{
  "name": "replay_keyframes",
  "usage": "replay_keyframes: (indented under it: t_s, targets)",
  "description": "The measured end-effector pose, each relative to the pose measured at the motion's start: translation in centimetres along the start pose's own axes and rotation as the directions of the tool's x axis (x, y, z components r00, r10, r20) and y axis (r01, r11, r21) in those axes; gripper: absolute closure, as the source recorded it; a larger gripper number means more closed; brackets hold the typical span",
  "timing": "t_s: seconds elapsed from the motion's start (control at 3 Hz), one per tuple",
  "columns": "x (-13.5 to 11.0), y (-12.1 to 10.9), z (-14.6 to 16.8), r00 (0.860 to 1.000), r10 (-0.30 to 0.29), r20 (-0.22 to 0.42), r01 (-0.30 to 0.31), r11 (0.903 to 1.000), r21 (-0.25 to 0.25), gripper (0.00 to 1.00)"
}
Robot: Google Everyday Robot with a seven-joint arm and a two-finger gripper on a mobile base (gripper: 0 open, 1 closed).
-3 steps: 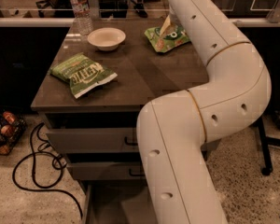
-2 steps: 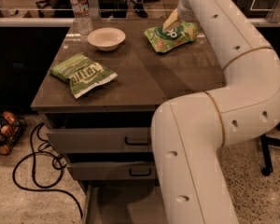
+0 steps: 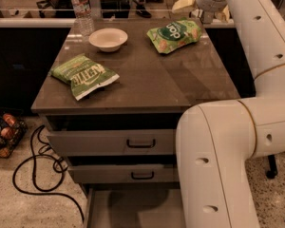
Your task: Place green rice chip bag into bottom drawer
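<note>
One gripper (image 3: 203, 9) hovers just behind the green rice chip bag (image 3: 175, 34) (its fingers spread wide); well below that bag, the bottom drawer (image 3: 133, 209) stands pulled out.

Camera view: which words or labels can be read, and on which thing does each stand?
"KETTLE": on the duller green bag.
White lettering on the green rice chip bag: not legible.
Label on the water bottle: blurred.
No text on the gripper, at the top edge behind that bag.

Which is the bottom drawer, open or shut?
Open: the bottom drawer is pulled out, floor showing below the upper drawers. The hand is at the table's far edge, by the green chip bag.
</note>
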State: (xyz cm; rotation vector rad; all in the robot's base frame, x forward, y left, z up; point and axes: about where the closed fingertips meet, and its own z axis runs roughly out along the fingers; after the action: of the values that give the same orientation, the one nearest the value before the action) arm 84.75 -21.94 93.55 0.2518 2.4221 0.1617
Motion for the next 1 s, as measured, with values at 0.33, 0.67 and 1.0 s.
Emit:
replay_keyframes:
  t_s: [0.33,0.67,1.0]
  targets:
    - [-1.5,-0.1,1.0,0.998,0.019,0.063,-0.021,0.9995,0.022,0.0]
    - [-1.5,-0.1,1.0,0.998,0.019,0.063,-0.021,0.9995,0.022,0.0]
    - [-0.2,0.3,3.1,0.996,0.08,0.026,-0.08,0.9968,0.006,0.0]
